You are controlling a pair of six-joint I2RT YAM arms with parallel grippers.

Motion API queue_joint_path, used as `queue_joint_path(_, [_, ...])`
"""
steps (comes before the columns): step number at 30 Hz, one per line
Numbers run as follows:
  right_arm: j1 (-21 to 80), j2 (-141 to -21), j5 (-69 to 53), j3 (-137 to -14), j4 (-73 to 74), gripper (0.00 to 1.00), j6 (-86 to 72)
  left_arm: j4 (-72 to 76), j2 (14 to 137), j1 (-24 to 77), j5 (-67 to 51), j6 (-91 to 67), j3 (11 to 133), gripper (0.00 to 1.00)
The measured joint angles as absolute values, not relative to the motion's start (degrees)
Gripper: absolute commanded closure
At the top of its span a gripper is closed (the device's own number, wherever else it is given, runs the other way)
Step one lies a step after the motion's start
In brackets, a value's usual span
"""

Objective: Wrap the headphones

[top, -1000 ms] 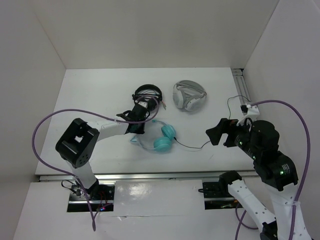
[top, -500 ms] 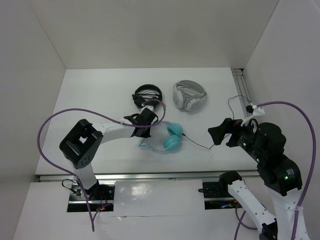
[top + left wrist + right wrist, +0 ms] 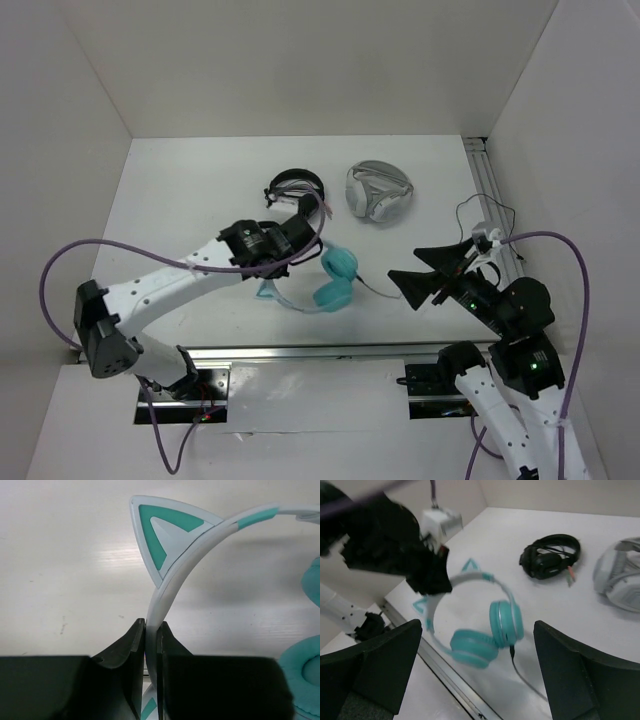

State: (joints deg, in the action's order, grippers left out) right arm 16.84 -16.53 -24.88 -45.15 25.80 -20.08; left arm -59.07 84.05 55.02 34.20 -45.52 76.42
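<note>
The teal headphones point(image 3: 335, 278) with a pale headband point(image 3: 175, 575) and cat ears point(image 3: 160, 535) hang tilted near the table's front middle. My left gripper point(image 3: 272, 268) is shut on the headband, which is pinched between its two black fingers point(image 3: 125, 650). Two teal ear cups show at the right of the left wrist view. The thin black cable point(image 3: 520, 672) runs from an ear cup point(image 3: 505, 620) towards my right gripper point(image 3: 412, 268). That gripper point(image 3: 477, 630) is open, to the right of the headphones, holding nothing.
Black headphones point(image 3: 295, 188) lie behind the left gripper. Grey-white headphones point(image 3: 378, 192) lie at the back, right of middle. A metal rail point(image 3: 487, 185) runs along the table's right side and another point(image 3: 300, 352) along the front edge. White walls enclose the table.
The left gripper shut on the headband and carried the headphones a little to the right and up. The right arm swung left, closer to the ear cups.
</note>
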Motion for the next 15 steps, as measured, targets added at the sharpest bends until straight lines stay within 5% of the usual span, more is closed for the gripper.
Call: queue_joint_path(15, [17.32, -34.68, -39.99, -36.64, 1.80, 0.10, -16.62, -78.67, 73.78, 50.28, 39.13, -39.86, 106.74, 1.00])
